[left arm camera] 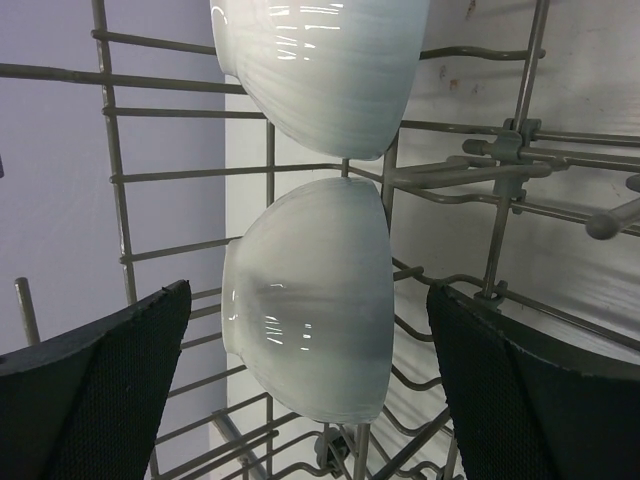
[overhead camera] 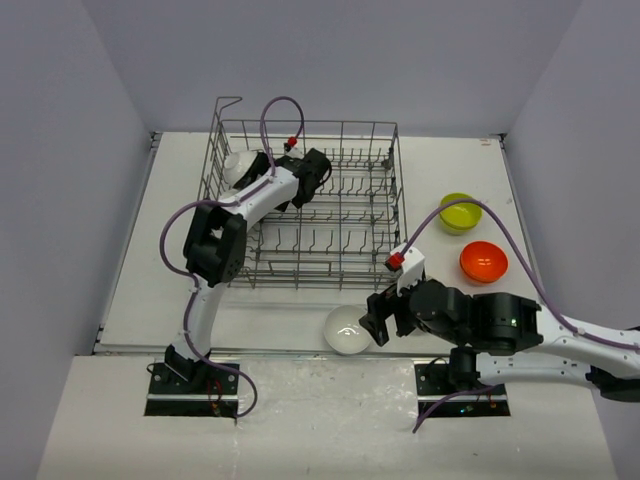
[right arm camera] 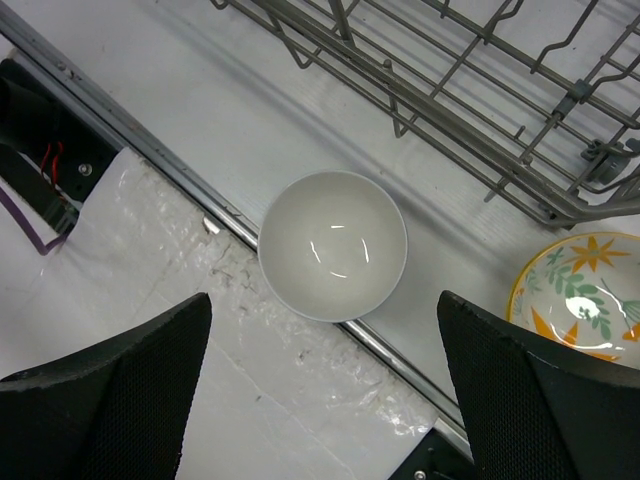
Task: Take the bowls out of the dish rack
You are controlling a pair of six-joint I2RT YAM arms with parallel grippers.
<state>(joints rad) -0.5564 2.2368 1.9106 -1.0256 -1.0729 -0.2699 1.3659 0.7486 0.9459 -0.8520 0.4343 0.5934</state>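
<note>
The grey wire dish rack (overhead camera: 310,215) stands at the table's middle. Two white bowls stand on edge between its tines at the far left (overhead camera: 240,165). In the left wrist view the lower white bowl (left arm camera: 305,300) sits between my left gripper's open fingers (left arm camera: 110,390), untouched, with the other white bowl (left arm camera: 320,70) above it. My left gripper (overhead camera: 305,180) (left arm camera: 310,400) is open. A third white bowl (overhead camera: 347,329) (right arm camera: 333,245) stands upright at the table's front edge. My right gripper (overhead camera: 375,322) (right arm camera: 325,400) hovers over it, open and empty.
A yellow-green bowl (overhead camera: 460,212) and an orange bowl (overhead camera: 483,262) stand on the table right of the rack. A cream floral bowl (right arm camera: 580,295) stands just right of the white bowl, hidden under my right arm in the top view. The table's metal front edge (right arm camera: 160,165) runs under the right gripper.
</note>
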